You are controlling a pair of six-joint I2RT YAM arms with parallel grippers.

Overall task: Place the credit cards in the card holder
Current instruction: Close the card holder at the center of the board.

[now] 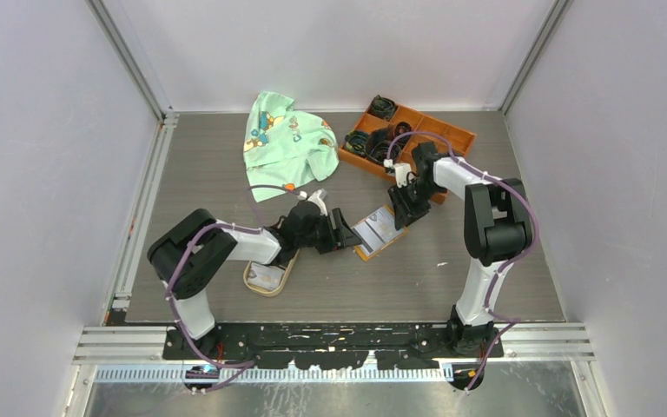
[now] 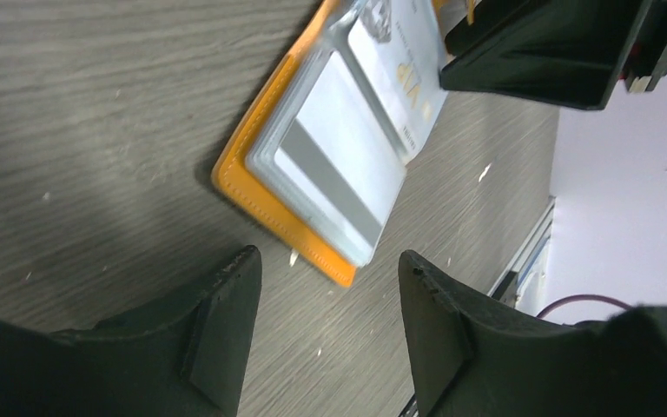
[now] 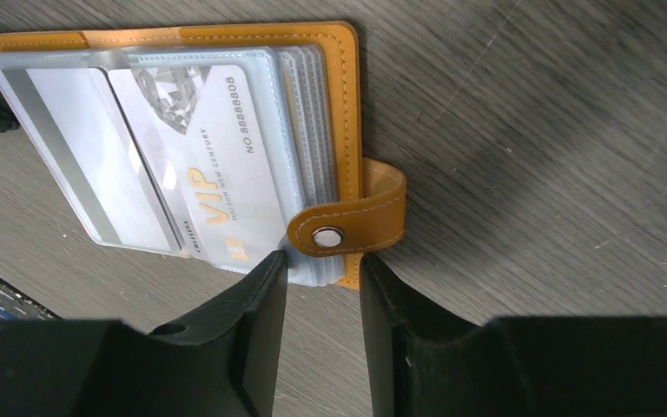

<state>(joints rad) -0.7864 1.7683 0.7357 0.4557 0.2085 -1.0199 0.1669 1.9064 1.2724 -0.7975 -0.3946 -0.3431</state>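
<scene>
Card holder lies open mid-table in top view. Left wrist: left gripper wide open, empty, just short of card holder. Right wrist: right gripper narrowed around strap-side edge, grip unclear. Risk: loose hold lets card holder slide.

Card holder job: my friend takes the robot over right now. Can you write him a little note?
Left gripper: open, empty, just short of the card holder.
Right gripper: jaws narrow around the holder's edge beside the snap strap; firm pinch not confirmed.
Holder lies open on the table between both grippers.
Done: a white VIP card and a grey-striped card sit in its clear slots.
Left: the tan dish by the left arm seems to hold more credit cards; slot them in.
</scene>
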